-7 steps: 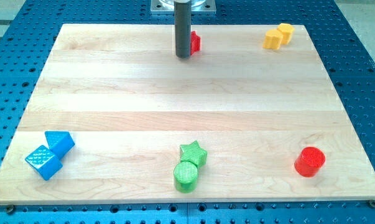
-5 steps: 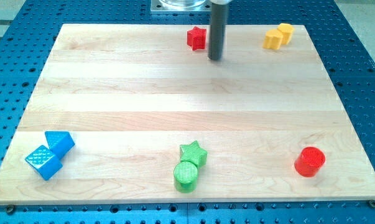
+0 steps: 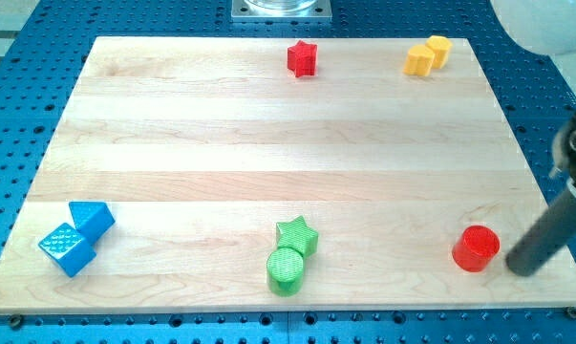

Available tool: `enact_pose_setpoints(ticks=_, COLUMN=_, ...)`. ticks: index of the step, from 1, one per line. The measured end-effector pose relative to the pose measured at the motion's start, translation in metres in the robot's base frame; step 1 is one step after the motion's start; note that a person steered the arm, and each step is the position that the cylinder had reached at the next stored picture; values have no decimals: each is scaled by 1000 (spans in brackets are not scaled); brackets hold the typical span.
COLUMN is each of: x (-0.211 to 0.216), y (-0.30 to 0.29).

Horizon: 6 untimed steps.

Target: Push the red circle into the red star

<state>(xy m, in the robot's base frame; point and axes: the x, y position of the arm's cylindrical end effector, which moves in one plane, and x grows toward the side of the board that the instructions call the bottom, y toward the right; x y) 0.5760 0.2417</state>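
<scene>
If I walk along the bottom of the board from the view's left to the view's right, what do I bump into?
blue cube → blue triangle → green circle → green star → red circle → my tip

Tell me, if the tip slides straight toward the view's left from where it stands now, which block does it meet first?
Probably the red circle. My tip stands just to its right near the view's bottom, apart from it, with no other block between them.
</scene>
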Motion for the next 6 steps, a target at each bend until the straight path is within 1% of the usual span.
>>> enact_pose_setpoints(ticks=1, x=-56, y=-36)
enact_pose_setpoints(ticks=2, x=-53, y=37)
enact_pose_setpoints(ticks=3, x=22, y=12)
enact_pose_setpoints(ticks=4, x=9, y=-56)
enact_pose_setpoints(ticks=5, x=-59, y=-101)
enact_pose_setpoints(ticks=6, x=-148, y=-178)
